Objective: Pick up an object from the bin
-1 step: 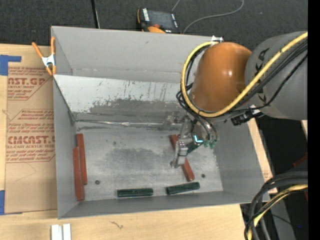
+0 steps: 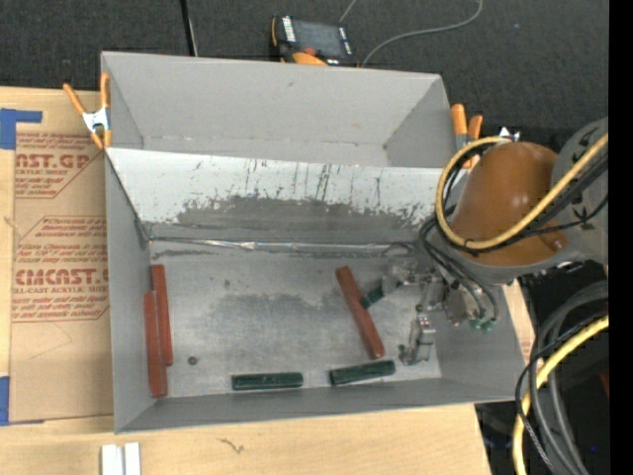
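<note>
Five sticks lie flat on the bin (image 2: 277, 117) floor: two red-brown ones (image 2: 156, 330) along the left wall, one slanted red-brown stick (image 2: 358, 312) right of centre, and two dark green sticks, one (image 2: 267, 381) at the front middle and one (image 2: 362, 372) just right of it. A small green piece (image 2: 374, 292) sits beside the slanted stick's upper half. The gripper (image 2: 415, 352) hangs low at the right side, near the bin's right wall, just beside the slanted stick's lower end and the nearer green stick's right end. I can't tell if it is wide or narrow, and nothing shows in its grasp. The likely risks are these. Those two stick ends lie close together, so a closing grab may catch both or shove one away. A grip at a stick's tip would probably let it swing and drop. So close to the wall, the gripper could scrape metal.
</note>
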### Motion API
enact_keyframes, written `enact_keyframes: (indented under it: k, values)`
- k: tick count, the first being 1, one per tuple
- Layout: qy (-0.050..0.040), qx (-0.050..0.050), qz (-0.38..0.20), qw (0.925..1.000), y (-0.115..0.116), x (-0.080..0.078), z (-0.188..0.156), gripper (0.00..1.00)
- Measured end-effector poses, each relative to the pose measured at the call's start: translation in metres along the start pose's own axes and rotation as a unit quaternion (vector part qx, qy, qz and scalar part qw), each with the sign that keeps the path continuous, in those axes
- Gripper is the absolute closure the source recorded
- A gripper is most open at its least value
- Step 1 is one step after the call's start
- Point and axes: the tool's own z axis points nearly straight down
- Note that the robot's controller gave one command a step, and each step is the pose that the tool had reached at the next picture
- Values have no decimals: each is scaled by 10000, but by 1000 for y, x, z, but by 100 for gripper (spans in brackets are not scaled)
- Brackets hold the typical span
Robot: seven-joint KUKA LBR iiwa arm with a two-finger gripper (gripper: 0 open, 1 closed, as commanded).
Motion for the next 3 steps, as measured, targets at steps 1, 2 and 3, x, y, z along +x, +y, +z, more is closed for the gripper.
enact_keyframes:
  k: [1, 2, 3]
  values:
    - [-42, -15, -1810, 9835, 27, -73, 71, 0]
    - [-57, -3, -3423, 9396, 11, -58, 76, 0]
    - [-53, -22, -5850, 8110, -40, -90, 77, 0]
